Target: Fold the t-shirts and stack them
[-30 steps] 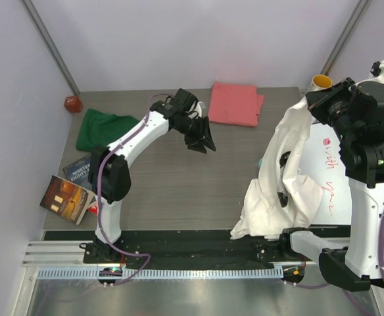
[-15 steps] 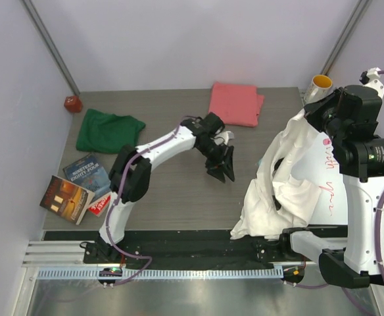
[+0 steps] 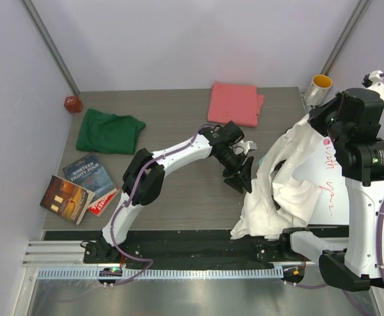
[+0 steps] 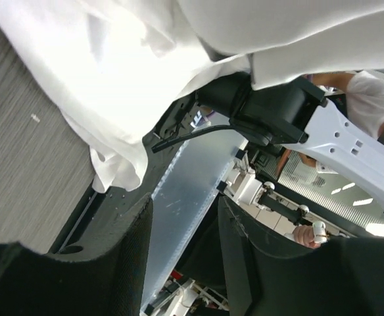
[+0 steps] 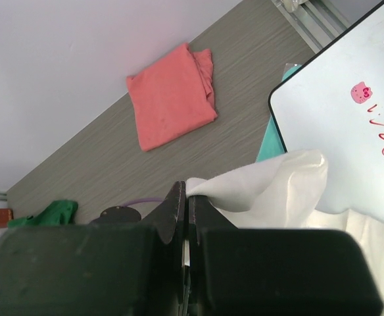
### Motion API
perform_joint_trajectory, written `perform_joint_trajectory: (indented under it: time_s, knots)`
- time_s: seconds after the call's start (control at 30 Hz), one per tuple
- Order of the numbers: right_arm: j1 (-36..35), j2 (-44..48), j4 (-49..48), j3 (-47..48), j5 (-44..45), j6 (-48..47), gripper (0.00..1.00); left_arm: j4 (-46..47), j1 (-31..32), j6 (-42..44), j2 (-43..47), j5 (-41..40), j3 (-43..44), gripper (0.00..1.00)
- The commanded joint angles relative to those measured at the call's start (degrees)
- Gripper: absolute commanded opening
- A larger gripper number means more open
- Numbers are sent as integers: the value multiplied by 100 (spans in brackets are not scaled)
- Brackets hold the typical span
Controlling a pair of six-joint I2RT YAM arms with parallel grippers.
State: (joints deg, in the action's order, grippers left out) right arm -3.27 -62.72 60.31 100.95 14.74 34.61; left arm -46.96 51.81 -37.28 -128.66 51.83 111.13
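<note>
1. Though red handwriting crosses the whiteboard [image 5: 350, 85], I can't read it; book [image 3: 90, 172] titles too small.
2. right gripper [image 5: 187, 197]: fingers pinched tight on a fold of the white t-shirt [image 3: 277, 191], held up.
3. left gripper [image 3: 243, 183]: partly open, empty, just beside that shirt's left edge.
4. White tee: rumpled, hanging over table [image 3: 179, 197] R side. green t-shirt [image 3: 108, 131]: folded, far L. coral t-shirt [image 3: 233, 104]: folded, at back.
</note>
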Motion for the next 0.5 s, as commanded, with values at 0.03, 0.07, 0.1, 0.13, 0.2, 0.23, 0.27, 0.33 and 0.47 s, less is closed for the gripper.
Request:
perform_joint_trajectory:
  time_s: [0.03, 0.07, 0.1, 0.13, 0.2, 0.23, 0.27, 0.33, 0.47]
  knots:
    - [-16, 295, -99, -198, -85, 72, 1, 222, 197, -104, -387, 74, 646, 44]
    - [-25, 330, -81, -233, -103, 81, 1, 309, 241, -130, -449, 20, 716, 44]
    - [-25, 365, -20, -259, -94, 64, 1, 397, 268, -165, -536, 2, 821, 44]
    - [-25, 418, 32, -294, -86, 55, 1, 581, 312, -201, -607, 11, 866, 44]
    - [-16, 453, 155, -338, -51, 46, 1, 714, 329, -324, -896, 37, 1068, 44]
    - [-16, 488, 191, -356, -50, 37, 1, 775, 338, -350, -1002, 3, 1138, 43]
    - [-25, 506, 209, -391, -50, 54, 1, 785, 330, -368, -1099, -7, 1252, 43]
    - [-16, 541, 200, -488, -50, 28, 1, 776, 330, -351, -1353, -33, 1306, 41]
    - [-25, 559, 191, -646, -15, -68, 1, 969, 382, -271, -1548, -243, 1253, 41]
